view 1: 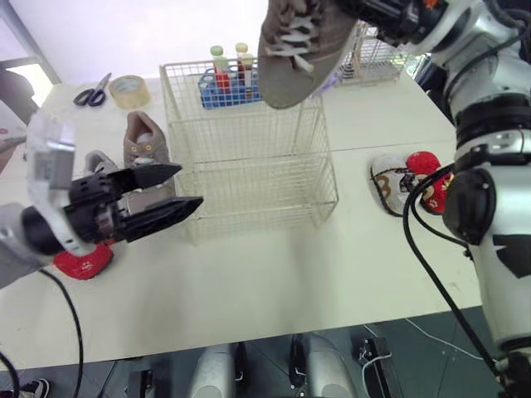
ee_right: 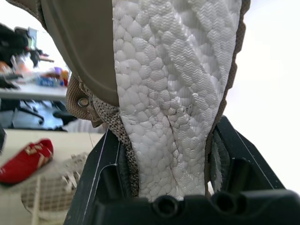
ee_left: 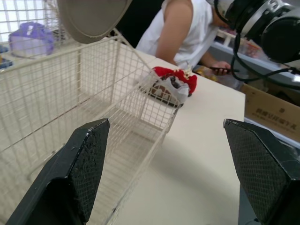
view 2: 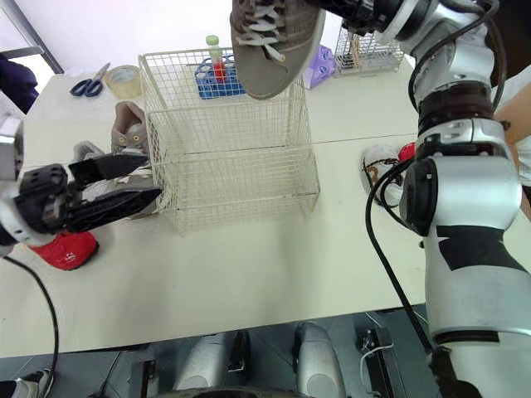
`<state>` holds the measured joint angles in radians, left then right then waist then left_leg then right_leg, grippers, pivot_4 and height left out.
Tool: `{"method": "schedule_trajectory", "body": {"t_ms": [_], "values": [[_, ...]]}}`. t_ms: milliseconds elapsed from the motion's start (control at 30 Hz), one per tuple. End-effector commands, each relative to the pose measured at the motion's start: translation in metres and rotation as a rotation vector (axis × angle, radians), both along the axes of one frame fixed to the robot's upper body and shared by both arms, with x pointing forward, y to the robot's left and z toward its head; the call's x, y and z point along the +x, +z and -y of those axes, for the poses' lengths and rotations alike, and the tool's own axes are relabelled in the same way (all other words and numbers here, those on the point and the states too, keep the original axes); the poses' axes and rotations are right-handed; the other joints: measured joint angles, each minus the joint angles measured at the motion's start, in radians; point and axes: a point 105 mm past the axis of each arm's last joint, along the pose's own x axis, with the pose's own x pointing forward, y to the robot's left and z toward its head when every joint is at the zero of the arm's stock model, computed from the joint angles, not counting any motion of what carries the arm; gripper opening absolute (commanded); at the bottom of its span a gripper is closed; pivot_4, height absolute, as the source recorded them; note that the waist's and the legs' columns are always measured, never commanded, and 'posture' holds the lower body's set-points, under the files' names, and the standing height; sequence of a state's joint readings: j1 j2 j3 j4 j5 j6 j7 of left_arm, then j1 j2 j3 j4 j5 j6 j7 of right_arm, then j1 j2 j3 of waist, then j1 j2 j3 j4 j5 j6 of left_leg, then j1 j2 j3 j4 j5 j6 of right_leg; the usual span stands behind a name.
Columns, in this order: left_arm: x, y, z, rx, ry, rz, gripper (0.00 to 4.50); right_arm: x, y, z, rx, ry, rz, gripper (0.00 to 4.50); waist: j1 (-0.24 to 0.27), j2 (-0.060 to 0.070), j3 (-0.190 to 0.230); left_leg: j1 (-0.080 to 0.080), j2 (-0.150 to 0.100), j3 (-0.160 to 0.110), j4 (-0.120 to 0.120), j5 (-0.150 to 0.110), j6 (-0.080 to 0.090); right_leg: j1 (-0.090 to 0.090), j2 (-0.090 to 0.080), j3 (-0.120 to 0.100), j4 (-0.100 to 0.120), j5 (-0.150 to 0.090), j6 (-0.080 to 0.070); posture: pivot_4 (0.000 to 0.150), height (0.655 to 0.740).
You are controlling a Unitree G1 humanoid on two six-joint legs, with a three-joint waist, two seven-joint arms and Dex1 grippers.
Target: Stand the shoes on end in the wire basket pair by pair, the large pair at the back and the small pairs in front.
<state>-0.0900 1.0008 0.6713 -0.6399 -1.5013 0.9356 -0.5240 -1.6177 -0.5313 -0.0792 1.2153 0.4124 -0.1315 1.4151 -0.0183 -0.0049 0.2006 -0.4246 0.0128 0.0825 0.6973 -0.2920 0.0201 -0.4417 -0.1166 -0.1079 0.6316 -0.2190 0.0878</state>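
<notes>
My right gripper [view 1: 355, 12] is shut on a large taupe lace-up shoe [view 1: 294, 50], holding it toe down above the back right corner of the white wire basket [view 1: 249, 186]. In the right wrist view its white sole [ee_right: 164, 70] sits between the fingers [ee_right: 101, 168]. The basket has nothing in it. My left gripper [view 1: 187, 187] hangs open beside the basket's left wall, holding nothing. The matching taupe shoe [view 1: 144, 139] lies left of the basket, with a grey shoe [view 1: 99, 162] and a small red shoe [view 1: 83, 262] nearby. A small white-and-brown shoe [view 1: 387, 184] and a red one [view 1: 426, 176] lie to the right.
Scissors [view 1: 93, 91] and a tape roll [view 1: 129, 89] lie at the back left. A blue rack of bottles [view 1: 226, 83] stands behind the basket, and another wire rack [view 1: 373, 56] at the back right. A person [ee_left: 183, 28] sits beyond the table's right side.
</notes>
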Motion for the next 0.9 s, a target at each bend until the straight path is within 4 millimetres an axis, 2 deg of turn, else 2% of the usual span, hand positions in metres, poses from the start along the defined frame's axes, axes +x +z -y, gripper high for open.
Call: {"method": "schedule_trajectory", "body": {"t_ms": [33,300,400,500,733,900], "values": [[-0.009,0.009,0.001,0.001,0.008,0.044,4.01,-0.003,0.007,-0.012,-0.034,-0.001,0.079,1.64,-0.001,0.0,0.0,0.0,0.0,0.0,0.0,0.0,0.0,0.0,0.0,0.0,0.0,0.0,0.0,0.15,0.74],[-0.004,0.003,-0.001,-0.005,0.031,0.027,4.01,0.008,-0.024,-0.028,-0.084,0.038,-0.042,1.64,0.001,0.0,0.0,0.0,0.0,0.0,0.0,0.0,0.0,0.0,0.0,0.0,0.0,0.0,0.0,0.15,0.74],[0.0,0.001,-0.003,-0.009,0.034,0.022,4.03,0.014,-0.03,-0.028,-0.072,0.011,-0.092,3.02,0.0,0.0,0.0,0.0,0.0,0.0,0.0,0.0,0.0,0.0,0.0,0.0,0.0,0.0,0.0,0.15,0.74],[0.004,-0.002,-0.002,-0.007,0.036,0.019,4.03,0.024,-0.033,-0.018,-0.061,-0.094,-0.089,4.46,0.0,0.0,0.0,0.0,0.0,0.0,0.0,0.0,-0.001,0.0,0.0,0.0,0.0,0.0,0.0,0.15,0.74],[0.005,-0.006,-0.002,-0.012,0.043,0.016,4.03,0.023,-0.02,0.011,-0.026,-0.19,-0.028,4.46,0.001,0.001,0.0,0.0,0.0,0.0,-0.001,0.0,-0.001,0.0,0.0,0.0,0.0,0.0,0.0,0.15,0.74],[0.011,-0.008,-0.001,-0.012,0.041,0.02,4.03,0.019,-0.011,0.022,0.023,-0.19,-0.004,4.46,-0.002,0.001,0.0,0.001,0.0,0.0,0.0,0.001,-0.002,0.001,0.001,0.0,0.0,0.0,0.0,0.15,0.74]]}}
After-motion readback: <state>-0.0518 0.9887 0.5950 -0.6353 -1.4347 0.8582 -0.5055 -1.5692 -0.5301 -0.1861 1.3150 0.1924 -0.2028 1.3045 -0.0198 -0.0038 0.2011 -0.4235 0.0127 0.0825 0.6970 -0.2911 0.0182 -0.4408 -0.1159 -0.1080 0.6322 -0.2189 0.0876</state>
